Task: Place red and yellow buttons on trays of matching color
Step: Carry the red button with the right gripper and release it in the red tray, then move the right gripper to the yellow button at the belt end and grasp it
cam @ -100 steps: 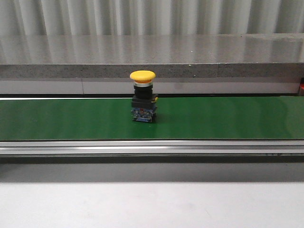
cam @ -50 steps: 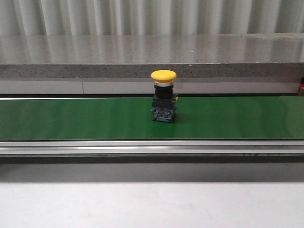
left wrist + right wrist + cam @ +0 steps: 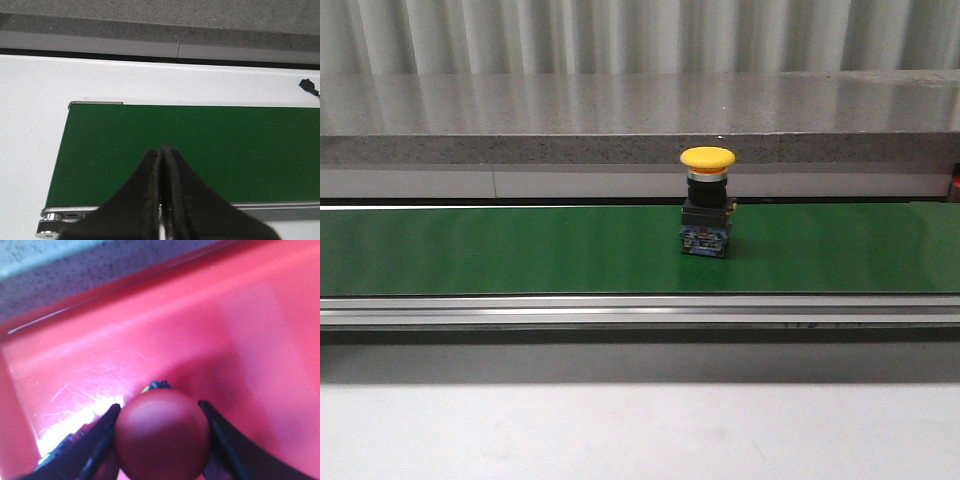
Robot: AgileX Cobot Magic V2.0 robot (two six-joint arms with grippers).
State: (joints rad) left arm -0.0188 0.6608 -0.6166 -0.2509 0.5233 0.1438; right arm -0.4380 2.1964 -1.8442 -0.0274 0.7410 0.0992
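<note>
Right gripper [image 3: 161,440] was clamped on the red button [image 3: 162,435], one dark finger [image 3: 95,442] against each side of the domed cap, directly over the floor of the red tray [image 3: 210,325]; only the right wrist view showed this, and whether the button's base touched the tray could not be told. Left gripper [image 3: 162,155] was fully closed on nothing, its two fingers pressed together above the near edge of the green conveyor belt [image 3: 215,145], as seen only in the left wrist view. Neither arm appeared in the front view. That view alone showed the yellow button [image 3: 707,203], standing upright on its black and blue base on the belt, right of centre and well apart from both grippers.
</note>
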